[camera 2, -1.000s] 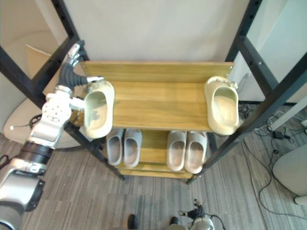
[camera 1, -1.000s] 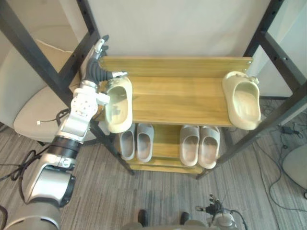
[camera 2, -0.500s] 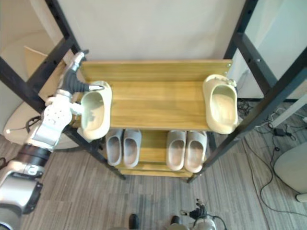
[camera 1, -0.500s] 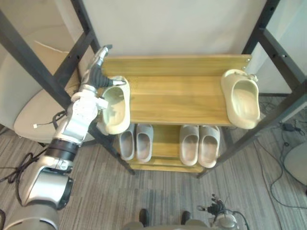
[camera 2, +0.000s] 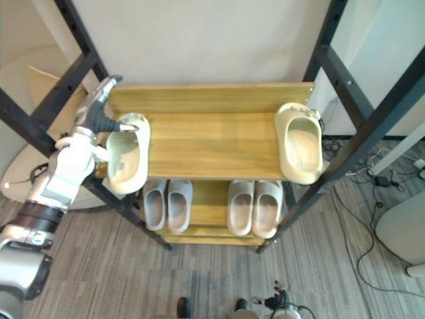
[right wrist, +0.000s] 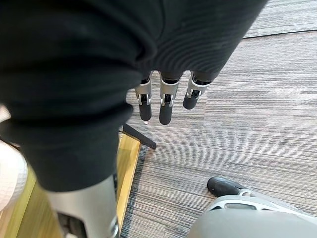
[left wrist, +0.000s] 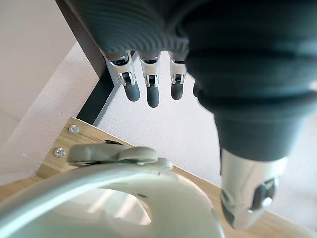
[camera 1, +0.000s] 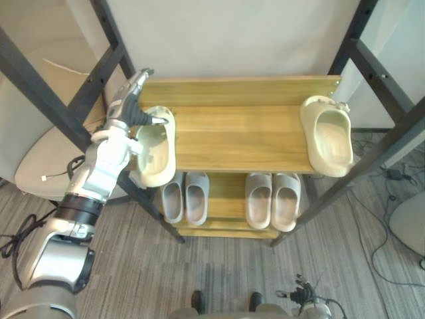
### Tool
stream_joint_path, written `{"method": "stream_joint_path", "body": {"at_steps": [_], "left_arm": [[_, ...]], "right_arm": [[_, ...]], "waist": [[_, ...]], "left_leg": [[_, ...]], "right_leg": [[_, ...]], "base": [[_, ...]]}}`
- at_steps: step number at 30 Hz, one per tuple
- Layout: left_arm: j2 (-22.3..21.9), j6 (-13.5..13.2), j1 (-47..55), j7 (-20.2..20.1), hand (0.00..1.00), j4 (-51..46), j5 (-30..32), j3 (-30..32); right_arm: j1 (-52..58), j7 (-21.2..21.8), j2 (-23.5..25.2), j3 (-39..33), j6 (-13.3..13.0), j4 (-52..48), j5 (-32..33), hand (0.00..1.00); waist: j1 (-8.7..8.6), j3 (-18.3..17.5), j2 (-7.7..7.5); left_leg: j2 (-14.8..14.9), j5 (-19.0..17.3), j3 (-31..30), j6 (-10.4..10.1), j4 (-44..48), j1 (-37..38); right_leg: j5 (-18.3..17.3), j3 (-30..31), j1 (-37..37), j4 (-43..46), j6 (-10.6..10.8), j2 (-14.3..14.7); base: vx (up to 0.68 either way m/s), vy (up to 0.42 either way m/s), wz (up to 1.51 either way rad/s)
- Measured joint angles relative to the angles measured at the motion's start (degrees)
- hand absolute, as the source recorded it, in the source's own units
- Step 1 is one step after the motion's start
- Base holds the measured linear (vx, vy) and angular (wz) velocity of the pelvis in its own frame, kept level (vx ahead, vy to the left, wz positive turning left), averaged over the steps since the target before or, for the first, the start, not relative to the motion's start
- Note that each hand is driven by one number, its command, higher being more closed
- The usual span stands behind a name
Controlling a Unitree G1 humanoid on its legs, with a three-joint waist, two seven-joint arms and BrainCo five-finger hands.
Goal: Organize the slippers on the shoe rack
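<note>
A cream slipper [camera 1: 154,147] lies at the left end of the rack's top wooden shelf [camera 1: 246,136], its heel hanging over the front edge. My left hand [camera 1: 128,106] is just behind and left of its toe. The fingers [left wrist: 151,84] are straight and point towards the back wall, and the thumb [left wrist: 247,198] reaches over the toe end [left wrist: 124,198]; the hand is open. The matching cream slipper [camera 1: 327,136] lies at the shelf's right end. My right hand [right wrist: 166,99] hangs open over the carpet beside the rack.
Two grey pairs [camera 1: 186,198] [camera 1: 272,199] stand on the lower shelf. Black slanted frame posts [camera 1: 60,109] [camera 1: 378,143] flank the rack on both sides. A beige round seat [camera 1: 40,156] is on the left. The top shelf is bare between the cream slippers.
The whole picture has shifted a little to the left. My left hand has straightened at the wrist and its thumb has come down to the slipper's toe end. The slipper has hardly moved.
</note>
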Motion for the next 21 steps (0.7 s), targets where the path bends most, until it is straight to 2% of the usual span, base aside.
{"method": "stream_joint_path", "body": {"at_steps": [14, 21], "left_arm": [[0.0, 0.03, -0.58, -0.03, 0.0, -0.38, -3.21, -0.03], [-0.01, 0.2, -2.8, -0.1, 0.0, 0.42, -4.85, -1.42]], "right_arm": [[-0.19, 0.04, -0.03, 0.05, 1.04, 0.39, 0.0, 0.0], [-0.24, 0.05, -0.83, 0.05, 1.36, 0.97, 0.05, 0.0]], "waist": [[-1.25, -0.03, 0.23], [-1.58, 0.33, 1.39]], "left_leg": [[-0.15, 0.36, -2.96, -0.37, 1.05, -1.06], [-0.1, 1.04, -5.28, -0.84, 1.05, -1.66]], "right_leg": [[-0.2, -2.71, 0.8, -0.07, -0.17, -0.13], [-0.6, -4.85, 0.84, 0.0, -0.41, -0.15]], "base": [[-0.02, -0.008, 0.09], [-0.04, -0.009, 0.16]]}}
